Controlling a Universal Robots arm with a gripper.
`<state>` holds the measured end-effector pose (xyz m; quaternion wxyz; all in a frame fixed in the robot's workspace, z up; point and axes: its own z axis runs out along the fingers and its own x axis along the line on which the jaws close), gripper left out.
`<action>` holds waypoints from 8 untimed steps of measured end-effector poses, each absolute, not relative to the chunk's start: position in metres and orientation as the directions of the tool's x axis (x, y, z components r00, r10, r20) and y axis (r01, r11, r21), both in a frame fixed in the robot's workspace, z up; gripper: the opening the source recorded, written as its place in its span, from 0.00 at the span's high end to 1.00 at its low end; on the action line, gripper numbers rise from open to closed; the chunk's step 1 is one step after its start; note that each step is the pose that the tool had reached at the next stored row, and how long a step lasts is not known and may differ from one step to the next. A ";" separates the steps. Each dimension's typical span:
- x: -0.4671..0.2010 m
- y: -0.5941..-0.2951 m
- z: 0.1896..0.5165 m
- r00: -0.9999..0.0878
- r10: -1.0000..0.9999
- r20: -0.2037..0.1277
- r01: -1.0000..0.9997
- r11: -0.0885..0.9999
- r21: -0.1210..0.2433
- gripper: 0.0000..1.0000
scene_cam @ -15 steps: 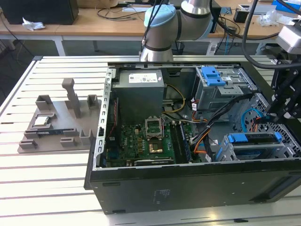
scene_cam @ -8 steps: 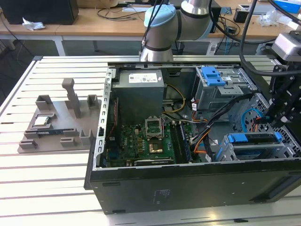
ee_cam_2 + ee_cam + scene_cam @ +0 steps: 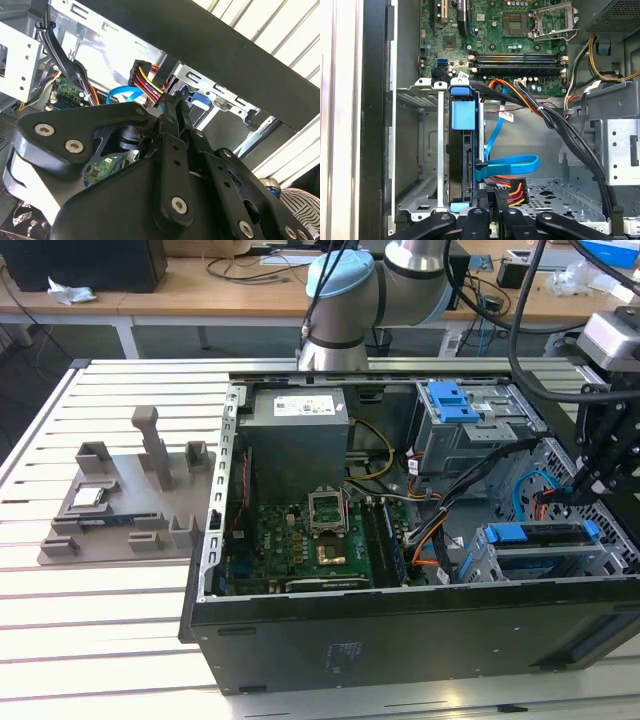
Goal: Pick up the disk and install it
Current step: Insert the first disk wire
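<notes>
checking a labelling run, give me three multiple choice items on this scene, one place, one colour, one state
1. Where is the disk?
A. On the grey tray outside the case
B. Slotted in the metal bay at the exterior view's right end of the case
C. On top of the power supply box

2. What colour is the flat cable looped beside the disk?
A. Red
B. White
C. Blue

3. What state is the computer case in?
A. Open, with its inside exposed
B. Closed, with the side panel on
C. Wrapped in plastic

Answers:
1 B: in the first wrist view the disk sits edge-on inside the metal bay.
2 C: the flat cable is bright blue.
3 A: in the exterior view the computer case is open, with the motherboard in plain sight.
</notes>
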<state>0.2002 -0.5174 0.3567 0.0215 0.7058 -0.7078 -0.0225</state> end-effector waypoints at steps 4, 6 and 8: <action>0.196 -0.524 0.357 -0.003 -1.000 -0.001 -0.998 0.003 0.062 0.83; 0.194 -0.528 0.356 -0.003 -1.000 0.002 -0.998 0.003 0.062 0.83; 0.192 -0.531 0.355 -0.003 -1.000 0.006 -0.998 0.003 0.062 0.83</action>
